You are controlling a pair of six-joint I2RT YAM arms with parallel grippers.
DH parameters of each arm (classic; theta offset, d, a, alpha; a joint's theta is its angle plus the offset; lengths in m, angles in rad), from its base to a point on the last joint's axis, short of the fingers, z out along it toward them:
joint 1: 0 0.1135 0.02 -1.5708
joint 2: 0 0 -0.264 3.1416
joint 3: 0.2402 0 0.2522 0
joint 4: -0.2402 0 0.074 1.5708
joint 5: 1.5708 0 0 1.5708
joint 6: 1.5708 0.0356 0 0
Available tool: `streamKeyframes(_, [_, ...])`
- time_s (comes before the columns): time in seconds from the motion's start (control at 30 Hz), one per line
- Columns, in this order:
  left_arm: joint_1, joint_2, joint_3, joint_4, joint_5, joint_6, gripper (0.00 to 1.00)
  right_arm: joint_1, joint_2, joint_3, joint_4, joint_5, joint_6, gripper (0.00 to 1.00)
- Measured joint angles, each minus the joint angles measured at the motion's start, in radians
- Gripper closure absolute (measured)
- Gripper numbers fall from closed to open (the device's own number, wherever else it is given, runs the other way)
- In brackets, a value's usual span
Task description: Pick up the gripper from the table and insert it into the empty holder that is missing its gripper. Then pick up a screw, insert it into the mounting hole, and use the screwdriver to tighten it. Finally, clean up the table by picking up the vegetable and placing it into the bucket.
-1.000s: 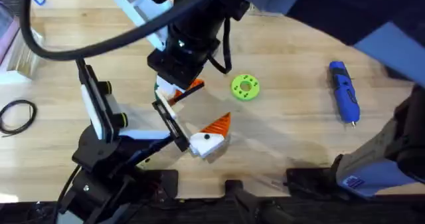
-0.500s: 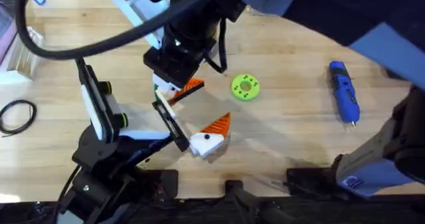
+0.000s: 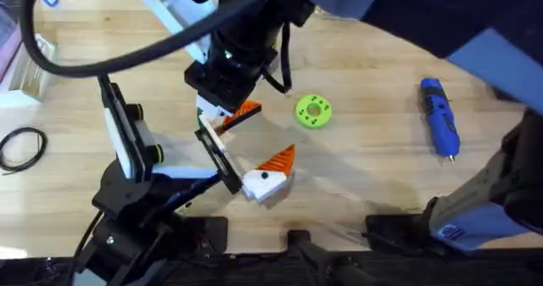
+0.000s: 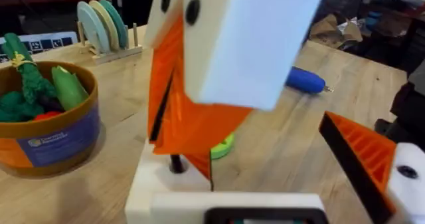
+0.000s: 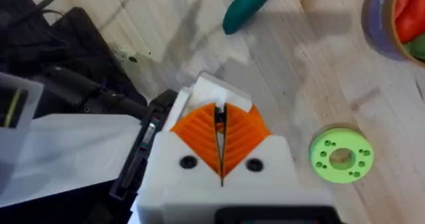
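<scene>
The right gripper (image 5: 221, 159) has its orange fingers (image 5: 199, 134) pressed together on the holder (image 5: 214, 91), mid tabletop (image 3: 373, 163). The left gripper (image 3: 254, 169) is open wide. The screwdriver (image 3: 440, 117) lies near the right edge.

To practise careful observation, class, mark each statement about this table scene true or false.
1. The screwdriver lies on the table, apart from both arms. True.
2. No vegetable lies outside the bucket. False: a dark-green vegetable lies on the table, apart from the bucket.
3. The green disc lies flat on the table. True.
4. The fingers of the right gripper are spread wide. False: they are shut together.
</scene>
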Motion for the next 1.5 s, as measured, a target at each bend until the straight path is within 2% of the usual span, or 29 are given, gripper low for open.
streamKeyframes(0.87, [0.0,0.007,0.0,-0.001,-0.003,-0.012,0.008,0.033,0.029,0.007,-0.006,0.064,-0.003,0.988])
streamKeyframes(0.97, [0.0,0.007,0.0,-0.001,-0.002,-0.011,0.008,0.033,0.029,0.007,-0.005,0.061,-0.006,0.845])
streamKeyframes(1.03, [0.0,0.006,0.0,0.0,0.0,-0.01,0.008,0.03,0.029,0.007,-0.007,0.071,-0.005,0.616])
streamKeyframes(1.17, [0.0,0.005,0.0,0.0,-0.001,-0.01,0.008,-0.005,0.023,0.008,-0.017,0.098,-0.005,0.071])
streamKeyframes(1.23, [0.0,0.005,0.0,0.001,0.0,-0.002,0.008,-0.022,0.016,0.007,-0.024,0.089,-0.005,0.03])
streamKeyframes(1.37, [0.0,0.004,0.0,0.001,0.0,0.005,0.008,-0.048,-0.017,0.007,-0.023,0.072,-0.005,0.026])
streamKeyframes(1.5, [0.0,0.004,0.0,0.001,0.0,0.008,0.009,-0.112,-0.084,0.007,-0.028,0.043,-0.004,0.026])
